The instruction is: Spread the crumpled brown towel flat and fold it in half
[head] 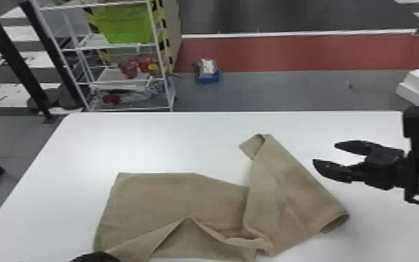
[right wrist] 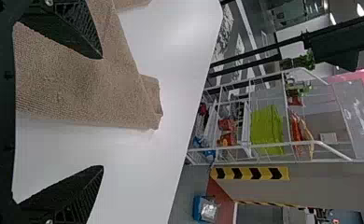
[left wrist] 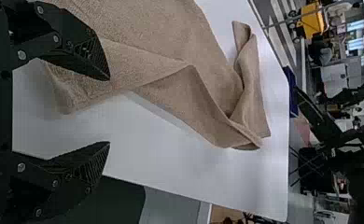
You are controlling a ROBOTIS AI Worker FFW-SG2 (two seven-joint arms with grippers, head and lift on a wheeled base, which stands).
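The brown towel (head: 181,198) lies partly spread on the white table, its right part folded over diagonally and its near edge raised in a peaked crease. Right of the towel is my right gripper (head: 327,155), open and holding nothing. My left gripper (head: 95,257) shows as a dark tip at the bottom edge, by the towel's near left corner. In the left wrist view the left gripper (left wrist: 109,110) is open, with the towel (left wrist: 171,28) beside one finger and nothing clamped. In the right wrist view the right gripper (right wrist: 102,112) has its fingers apart, one overlapping the towel (right wrist: 77,84) in view.
The white table (head: 149,139) extends beyond the towel on its far and left sides. Past its far edge stand a white rack (head: 115,81) with a green bin (head: 123,24) and a blue box (head: 208,76) on the floor.
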